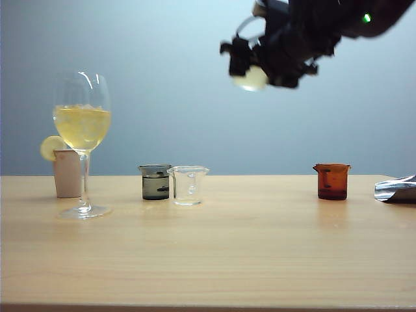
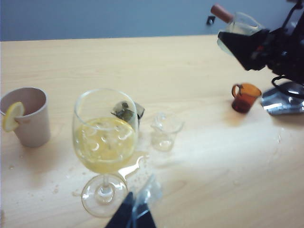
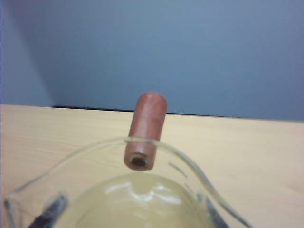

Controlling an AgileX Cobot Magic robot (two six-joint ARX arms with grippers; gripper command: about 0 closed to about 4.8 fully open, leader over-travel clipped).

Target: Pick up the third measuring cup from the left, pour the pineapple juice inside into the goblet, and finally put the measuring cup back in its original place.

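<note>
1. The third measuring cup (image 1: 250,78) is hanging high above the table (image 1: 208,260), up over the gap between the clear beaker (image 1: 188,185) and the amber beaker (image 1: 333,181). The right gripper (image 1: 259,65) is gripping it, jaws partly closed around its glass wall.
2. The goblet (image 1: 82,123) is already holding plenty of pineapple juice (image 1: 82,129), and a good deal of pale yellow liquid is still showing in the cup. So the pour is probably still to come and carrying the cup to the goblet is the step in hand.
3. Doing it well is meaning keeping the cup level on the way to the goblet and tipping it only once it is over the goblet's mouth.
4. The reddish-brown stub (image 3: 146,130) is sticking out at the cup's rim, so it is needing room on the way over.
5. The smoky-grey beaker (image 1: 155,182) is standing just beside the clear one. A crumpled foil piece (image 1: 396,190) is lying near the amber beaker.
6. The beige cup (image 1: 67,173) with its lemon slice (image 1: 49,147) is sitting behind the goblet, well apart from the gap.
7. The left gripper (image 2: 135,211) is hovering high above the table. Its fingers are standing closed.
</note>
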